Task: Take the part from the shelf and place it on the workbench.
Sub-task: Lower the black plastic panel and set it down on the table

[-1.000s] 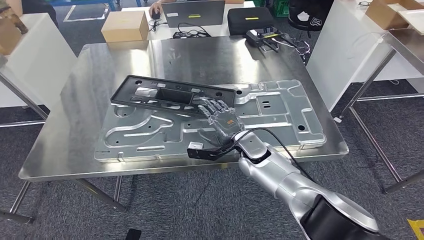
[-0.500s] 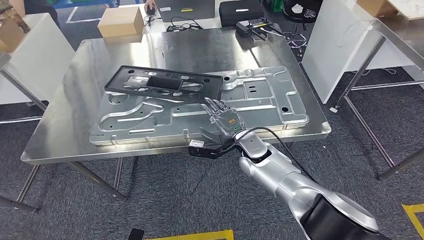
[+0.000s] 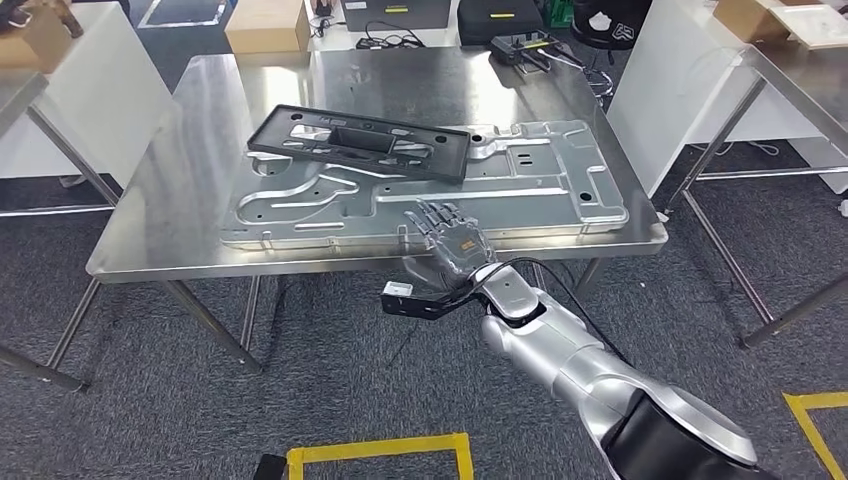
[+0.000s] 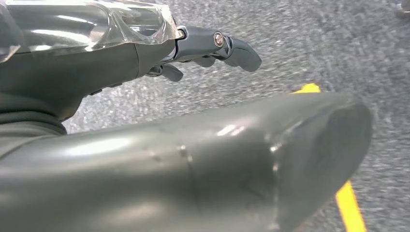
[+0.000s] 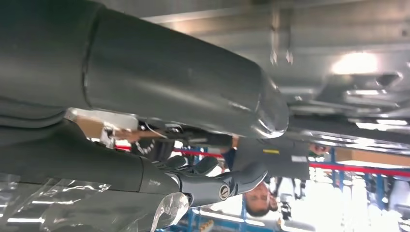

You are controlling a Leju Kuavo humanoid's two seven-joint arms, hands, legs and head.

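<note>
Release is complete: the right hand (image 3: 448,240) hangs with fingers spread and nothing in it, at the near edge of the workbench (image 3: 200,140) in the lower centre of the head view. One second ago the same hand lay over the silver plate (image 3: 560,185) with its fingertips at the near corner of the black part (image 3: 362,142); half a second ago it was already apart from the part, and now it is at the plate's near edge, its fingers still over the plate. The whole picture has shifted across these frames, the bench sitting higher and farther in the frame and yellow floor tape (image 3: 380,450) entering at the bottom, so the camera has backed away; this is not a move of the things. The part lies flat across the upper left of the plate, upper centre of the frame, touching nothing but the plate beneath it. The left hand (image 4: 212,46) shows in its wrist view over grey carpet, fingers loosely curled and holding nothing that can be seen. Judgement: the placement step appears done, with the part resting on the workbench and the arm withdrawn; nothing further seems required beyond clearing the arm.
</note>
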